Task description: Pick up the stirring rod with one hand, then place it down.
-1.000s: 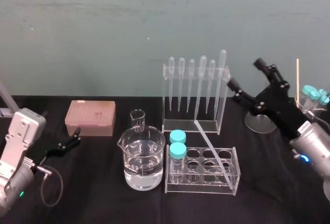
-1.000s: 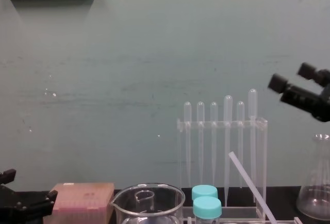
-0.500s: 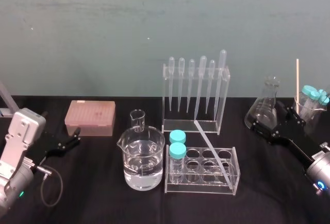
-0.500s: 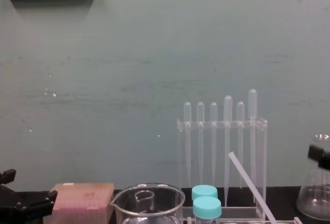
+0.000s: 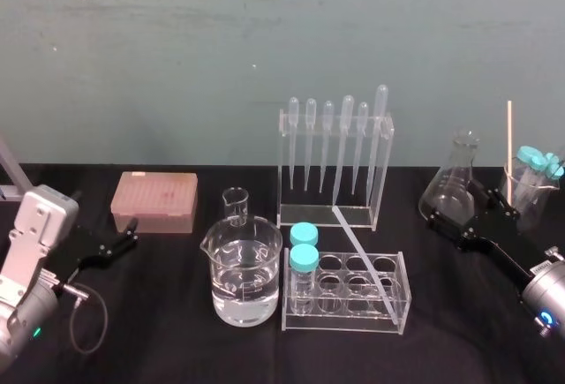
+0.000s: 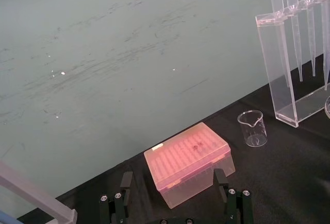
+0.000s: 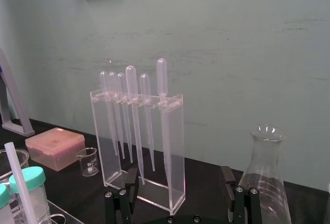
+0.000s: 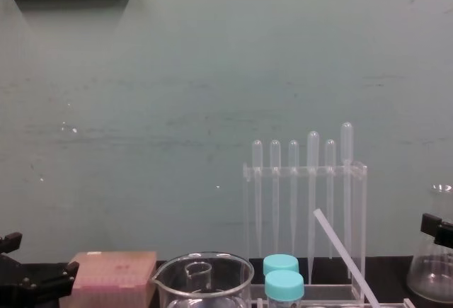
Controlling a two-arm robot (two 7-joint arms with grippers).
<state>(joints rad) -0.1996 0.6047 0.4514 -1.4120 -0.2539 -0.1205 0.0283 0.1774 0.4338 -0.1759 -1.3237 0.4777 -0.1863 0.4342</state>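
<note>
Brought the right gripper (image 5: 448, 228) down from up high a second ago. Now low by the flask (image 5: 452, 181), near the right edge of the tabletop (image 5: 177, 340). Fingers spread wide, holding nothing.

No change for the stirring rod (image 5: 360, 256): leaning in the test tube rack (image 5: 402, 309) near the middle of the tabletop, top end tipped back toward the pipette rack (image 5: 381, 172).

Could be pulling away to rest, with the rod already set down, or could be before any pick-up; hard to say.

Left gripper (image 5: 132, 234) parked near the left edge by the pink box (image 5: 154, 200), fingers wide too.
</note>
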